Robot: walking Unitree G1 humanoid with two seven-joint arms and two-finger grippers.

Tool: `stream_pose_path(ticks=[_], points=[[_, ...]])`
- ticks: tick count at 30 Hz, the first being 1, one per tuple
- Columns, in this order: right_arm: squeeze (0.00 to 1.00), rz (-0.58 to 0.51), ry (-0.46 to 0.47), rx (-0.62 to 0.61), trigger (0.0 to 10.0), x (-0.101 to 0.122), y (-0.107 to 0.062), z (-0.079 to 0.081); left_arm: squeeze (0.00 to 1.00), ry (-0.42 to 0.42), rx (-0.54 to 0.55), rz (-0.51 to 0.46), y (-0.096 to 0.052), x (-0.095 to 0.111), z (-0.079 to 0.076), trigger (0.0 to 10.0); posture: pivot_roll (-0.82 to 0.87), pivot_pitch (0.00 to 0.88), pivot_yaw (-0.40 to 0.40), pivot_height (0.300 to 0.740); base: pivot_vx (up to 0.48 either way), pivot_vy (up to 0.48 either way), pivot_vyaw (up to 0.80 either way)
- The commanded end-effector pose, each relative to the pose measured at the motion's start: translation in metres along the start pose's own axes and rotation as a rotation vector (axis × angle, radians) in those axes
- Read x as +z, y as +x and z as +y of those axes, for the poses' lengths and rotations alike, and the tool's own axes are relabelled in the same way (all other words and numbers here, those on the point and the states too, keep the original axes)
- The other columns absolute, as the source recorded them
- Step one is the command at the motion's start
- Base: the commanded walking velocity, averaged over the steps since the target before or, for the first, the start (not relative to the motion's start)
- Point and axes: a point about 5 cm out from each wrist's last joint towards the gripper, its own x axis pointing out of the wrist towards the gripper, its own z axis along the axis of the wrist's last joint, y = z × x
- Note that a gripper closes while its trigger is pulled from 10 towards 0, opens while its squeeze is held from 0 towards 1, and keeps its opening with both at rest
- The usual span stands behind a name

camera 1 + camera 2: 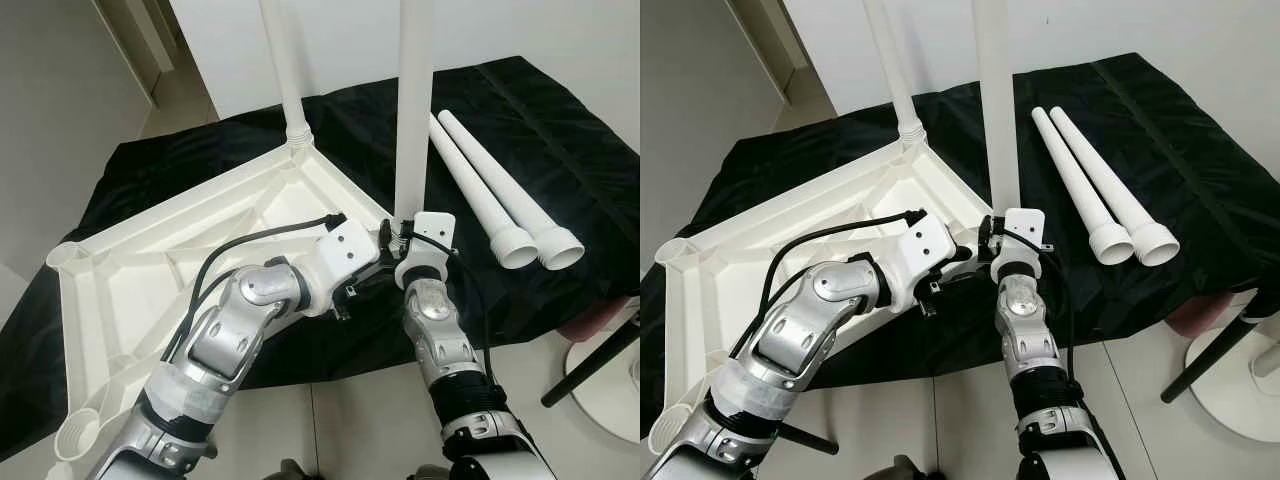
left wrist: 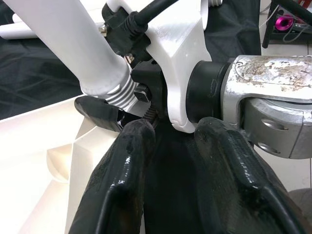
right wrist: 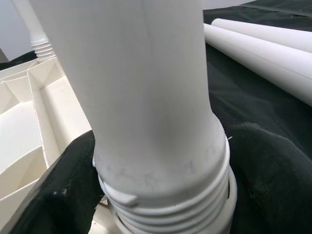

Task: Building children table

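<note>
— White plastic everywhere. What do the head views give you?

— The upturned tabletop [image 1: 170, 250] lies on the black-draped counter [image 1: 560, 130]. One leg [image 1: 285, 70] already stands in its far corner socket. My right jaws [image 1: 400, 238] are clenched round the threaded foot of a second leg [image 1: 415, 100], held upright at the near corner. My left jaws [image 1: 372, 262] sit just beside them; clenched or released, I cannot tell. Two spare legs [image 1: 490, 190] lie side by side to my right.

— Left wrist?

— The leg's ribbed end [image 2: 119, 95] is at the tabletop's edge, my right wrist close behind.

— Right wrist?

— The thread [image 3: 170, 204] is in the corner socket, only partly screwed in. I judge it wants holding plumb, then turning without forcing.

— Any sockets filled?

— The far one holds its leg, the near one a leg partly screwed in; the open sockets [image 1: 75, 432] at my left look empty.
</note>
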Motion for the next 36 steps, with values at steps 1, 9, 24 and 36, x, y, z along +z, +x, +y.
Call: stream_pose_path(ticks=[1, 9, 24, 36], points=[[0.0, 0.028, -0.005, -0.006, 10.0, -0.0055, -0.0005, 0.0027, 0.0, -0.001, -0.005, 0.019, -0.0009, -0.0038, 0.0031, 10.0, -0.21, 0.0, 0.244, 0.74, 0.0, 0.0, 0.0], [0.0, 0.023, -0.003, -0.01, 10.0, -0.0056, 0.0, 0.0036, 0.0, 0.003, -0.012, 0.015, 0.0004, -0.0026, 0.004, 10.0, -0.21, 0.0, 0.252, 0.74, 0.0, 0.0, 0.0], [0.0, 0.018, -0.005, -0.011, 10.0, -0.0048, 0.0007, 0.0035, 0.0, 0.002, -0.013, 0.014, 0.0011, -0.0017, 0.0047, 10.0, -0.2, 0.001, 0.242, 0.74, 0.0, 0.0, 0.0], [0.0, 0.013, -0.007, -0.017, 10.0, -0.0027, 0.0013, 0.0037, 0.0, -0.002, -0.015, 0.011, 0.003, 0.0, 0.0048, 10.0, -0.2, 0.017, 0.234, 0.74, 0.0, 0.0, 0.0]])
